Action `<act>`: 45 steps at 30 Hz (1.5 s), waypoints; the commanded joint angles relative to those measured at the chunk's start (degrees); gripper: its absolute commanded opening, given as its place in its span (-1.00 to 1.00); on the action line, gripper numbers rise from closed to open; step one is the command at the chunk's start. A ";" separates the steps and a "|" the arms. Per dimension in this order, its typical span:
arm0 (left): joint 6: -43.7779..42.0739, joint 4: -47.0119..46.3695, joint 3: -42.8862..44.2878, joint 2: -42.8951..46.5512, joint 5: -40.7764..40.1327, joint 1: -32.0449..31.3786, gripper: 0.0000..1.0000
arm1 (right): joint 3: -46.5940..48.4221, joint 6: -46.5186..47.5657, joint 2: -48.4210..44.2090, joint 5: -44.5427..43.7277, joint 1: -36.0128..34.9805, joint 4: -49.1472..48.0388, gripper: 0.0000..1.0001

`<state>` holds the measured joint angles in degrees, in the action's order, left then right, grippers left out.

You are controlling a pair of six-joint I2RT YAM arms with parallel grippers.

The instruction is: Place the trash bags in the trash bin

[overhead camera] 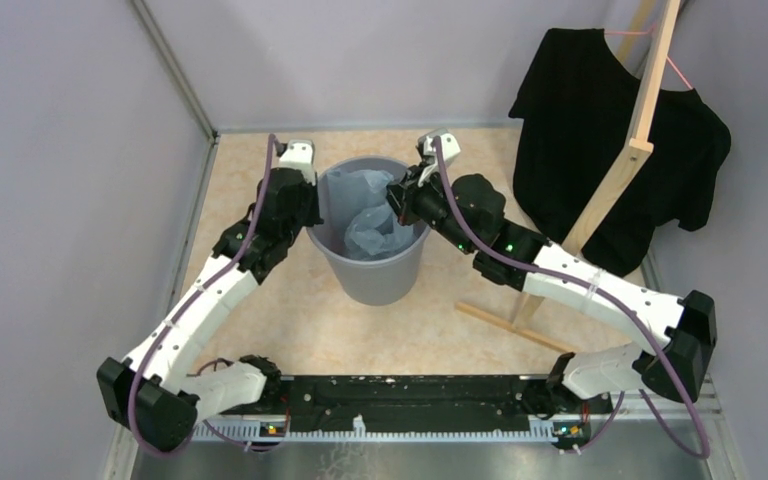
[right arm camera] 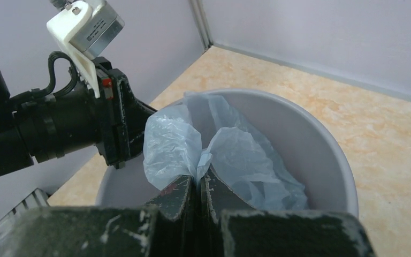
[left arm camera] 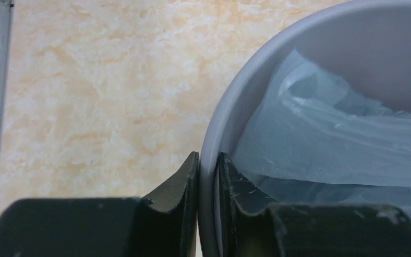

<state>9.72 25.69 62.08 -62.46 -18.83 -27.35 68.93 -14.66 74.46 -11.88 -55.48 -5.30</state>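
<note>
The grey trash bin point(overhead camera: 372, 275) stands upright mid-table, and pale blue crinkly trash bags point(overhead camera: 375, 228) lie bunched inside it. My left gripper point(overhead camera: 312, 208) sits at the bin's left rim. In the left wrist view the left gripper point(left arm camera: 207, 160) is shut on the bin's rim point(left arm camera: 230, 107), one finger outside and one inside, beside the film point(left arm camera: 342, 144). My right gripper point(overhead camera: 402, 200) is over the bin's right side. In the right wrist view the right gripper point(right arm camera: 199, 174) pinches a fold of the bag point(right arm camera: 246, 155) above the bin's point(right arm camera: 326, 150) opening.
A black T-shirt point(overhead camera: 600, 130) hangs on a wooden stand point(overhead camera: 642, 140) at the right, its foot bar point(overhead camera: 515, 325) lying on the table close to the bin. Pale walls close the left and back. The left arm's wrist point(right arm camera: 85, 115) crowds the bin's left edge.
</note>
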 commanded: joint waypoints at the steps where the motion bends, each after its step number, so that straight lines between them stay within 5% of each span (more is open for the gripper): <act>1: -0.32 -6.77 2.29 -2.59 0.56 0.97 -0.62 | 4.02 2.31 0.34 -3.36 -0.46 -2.09 -1.00; 4: -1.77 -6.70 5.07 -4.33 1.72 1.17 -0.45 | 3.64 4.36 0.46 -5.06 -0.41 -3.64 -1.00; 7: -2.08 -1.56 8.28 -5.81 1.54 1.18 0.22 | 3.50 5.79 0.93 -6.59 -0.45 -3.50 -1.00; 13: -0.28 12.05 10.03 1.28 4.76 1.21 0.65 | 2.68 6.13 0.40 -7.07 -0.41 -2.29 -1.00; 18: 7.91 17.84 16.98 6.76 26.70 1.19 0.84 | 2.14 3.93 0.15 -5.93 -0.36 -2.47 -1.00; 22: 26.31 3.24 13.29 8.28 46.84 1.17 0.77 | 1.91 0.35 -0.05 -2.76 -0.43 -2.82 -0.97; 29: 40.82 -11.43 9.65 6.70 43.30 1.17 0.68 | 0.21 -5.56 -0.80 1.53 -0.43 -5.70 -0.94; 36: 43.28 -16.29 7.05 3.34 41.28 1.21 0.38 | -2.40 -6.47 -1.86 2.03 -0.46 -8.60 -0.92; 45: 37.11 -14.28 6.30 2.65 36.30 1.16 -0.74 | -4.90 -4.51 -3.50 1.38 -0.50 -7.25 -0.75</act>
<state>49.78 13.43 68.77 -60.16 20.25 -26.28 64.38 -20.12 73.82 -10.41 -55.48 -11.05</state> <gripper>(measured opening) 0.229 0.089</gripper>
